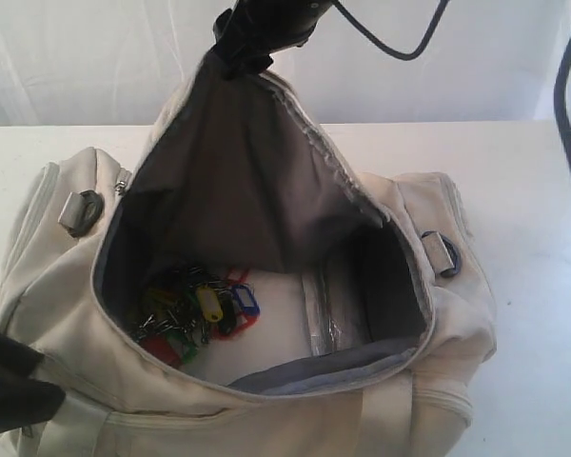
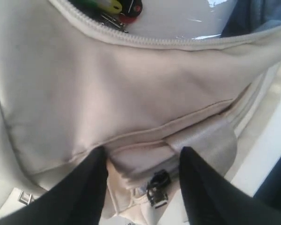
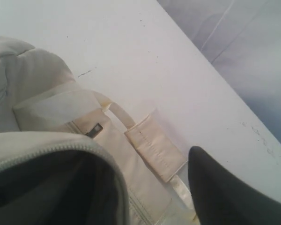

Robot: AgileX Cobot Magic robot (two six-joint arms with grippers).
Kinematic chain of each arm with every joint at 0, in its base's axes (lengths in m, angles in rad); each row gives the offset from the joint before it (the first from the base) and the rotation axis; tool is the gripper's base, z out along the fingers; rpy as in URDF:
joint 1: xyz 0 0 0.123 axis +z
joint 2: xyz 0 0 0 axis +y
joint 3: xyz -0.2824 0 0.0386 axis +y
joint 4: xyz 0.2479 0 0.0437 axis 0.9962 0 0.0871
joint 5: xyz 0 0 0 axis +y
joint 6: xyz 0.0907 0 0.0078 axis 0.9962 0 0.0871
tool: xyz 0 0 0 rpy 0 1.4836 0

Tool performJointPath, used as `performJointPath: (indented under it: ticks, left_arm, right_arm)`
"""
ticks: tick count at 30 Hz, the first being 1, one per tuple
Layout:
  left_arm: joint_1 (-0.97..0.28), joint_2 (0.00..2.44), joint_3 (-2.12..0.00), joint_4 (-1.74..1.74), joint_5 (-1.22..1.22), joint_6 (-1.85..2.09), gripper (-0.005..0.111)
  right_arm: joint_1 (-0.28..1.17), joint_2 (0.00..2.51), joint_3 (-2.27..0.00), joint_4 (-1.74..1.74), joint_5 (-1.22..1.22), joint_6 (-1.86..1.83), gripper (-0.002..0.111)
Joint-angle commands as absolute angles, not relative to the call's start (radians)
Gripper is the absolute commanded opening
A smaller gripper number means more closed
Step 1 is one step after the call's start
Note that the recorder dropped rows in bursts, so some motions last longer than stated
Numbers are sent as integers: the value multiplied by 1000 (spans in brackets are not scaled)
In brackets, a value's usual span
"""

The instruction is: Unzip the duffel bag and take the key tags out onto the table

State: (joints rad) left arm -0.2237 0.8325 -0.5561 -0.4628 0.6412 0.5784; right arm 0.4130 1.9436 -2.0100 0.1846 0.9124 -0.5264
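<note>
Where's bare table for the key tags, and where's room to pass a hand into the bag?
Bare table right of the duffel bag, and a strip behind it. Inside, the pale floor right of the key tags is free. Crowded: near-left corner, where the left hand meets the bag; top, where the right hand is at the flap.

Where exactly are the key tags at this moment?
In the exterior view the key tags lie inside the open duffel bag, on its pale bottom toward the left end, close to the dark lining.
</note>
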Motion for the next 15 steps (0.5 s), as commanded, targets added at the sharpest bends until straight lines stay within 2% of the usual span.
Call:
performJointPath:
  ticks: [1, 7, 10, 12, 15]
  left_arm:
    - [-222, 823, -585, -523, 665, 581, 52]
    - [-222, 809, -805, -659, 735, 581, 52]
    - [-222, 846, -865, -661, 679, 607, 52]
    - [-222, 952, -865, -758, 602, 674, 52]
    - [-222, 1133, -869, -1123, 592, 1027, 52]
  right_arm:
    - [396, 1959, -2010, 183, 948, -531, 54]
    - [396, 1970, -2010, 194, 945, -531, 54]
    - [396, 1970, -2010, 211, 932, -531, 54]
    - [396, 1970, -2010, 243, 923, -531, 54]
    - [396, 1970, -2010, 260, 916, -531, 54]
